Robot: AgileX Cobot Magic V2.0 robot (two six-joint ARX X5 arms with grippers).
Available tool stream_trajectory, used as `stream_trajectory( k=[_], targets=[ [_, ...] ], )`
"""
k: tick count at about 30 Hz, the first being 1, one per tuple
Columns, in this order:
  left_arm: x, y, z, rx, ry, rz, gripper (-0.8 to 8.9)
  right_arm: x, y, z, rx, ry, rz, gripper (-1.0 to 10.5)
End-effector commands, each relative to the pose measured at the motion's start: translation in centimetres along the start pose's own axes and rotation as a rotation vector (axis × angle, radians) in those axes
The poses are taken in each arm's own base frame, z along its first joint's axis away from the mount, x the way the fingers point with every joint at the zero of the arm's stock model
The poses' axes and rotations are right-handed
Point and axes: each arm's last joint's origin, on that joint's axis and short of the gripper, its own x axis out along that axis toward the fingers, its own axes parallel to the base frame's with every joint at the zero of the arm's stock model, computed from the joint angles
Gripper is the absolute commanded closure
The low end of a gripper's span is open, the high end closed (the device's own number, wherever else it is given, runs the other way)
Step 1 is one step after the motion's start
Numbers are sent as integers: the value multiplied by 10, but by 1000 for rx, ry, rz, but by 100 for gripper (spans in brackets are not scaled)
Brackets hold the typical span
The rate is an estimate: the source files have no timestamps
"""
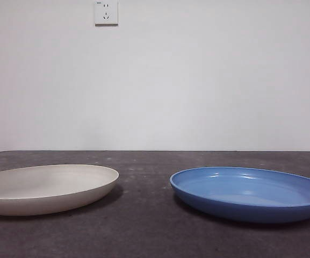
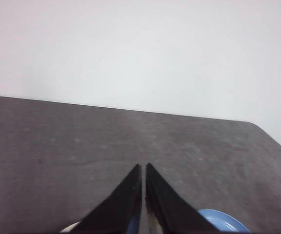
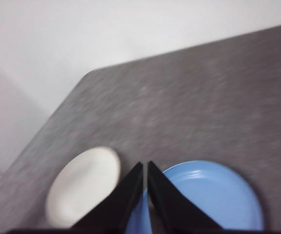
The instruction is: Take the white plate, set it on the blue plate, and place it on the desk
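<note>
- Two plates lay apart on the surface [image 1: 144, 236], neither one touched: the white plate [image 1: 44, 188] and the blue plate [image 1: 250, 192] sat side by side with a strip of bare surface between them.
- No step of the task looked begun; the work in hand was, by my judgement, the approach to the white plate for the first pick.
- Left gripper [image 2: 143, 168] hung above the surface with its fingers pressed together and nothing between them; only a sliver of the white plate and an edge of the blue plate showed low beside the finger roots, so both lay under and behind the tips.
- Right gripper [image 3: 145, 165] also hovered high, fingers closed to a thin slit and empty; the blue plate [image 3: 213, 195] lay just beside and beneath the fingers on one side, the white plate [image 3: 84, 185] a little off on the other side.
- Next move, as I judge it, called for one arm to open its fingers, descend to the white plate's rim and pinch it there, since a shallow plate offers no other hold.
- Lifting by one edge might tilt the plate, so a firm pinch would be needed before carrying it over the blue plate.
</note>
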Motion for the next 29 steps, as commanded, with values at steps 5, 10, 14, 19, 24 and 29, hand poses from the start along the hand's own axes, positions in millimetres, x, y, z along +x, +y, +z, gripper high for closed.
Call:
stream_trajectory(
  k=[5,10,14,19,24,29],
  targets=[
    [11,-7,9,34,95,-113,798,6,9,7,-51,103,148,935],
    [20,-5,5,17,158,-127,783,6,9,7,-103,99,154,935],
    [20,-5,5,17,160,-127,767,6,9,8,-108,95,155,929],
    [20,-5,5,40,157,-129,431,6,9,8,-120,92,152,586],
    [20,-5,5,45,155,-130,309,6,9,8,-127,87,137,374],
    [20,-5,3,17,170,-125,312,6,9,8,-130,85,137,374]
  ],
)
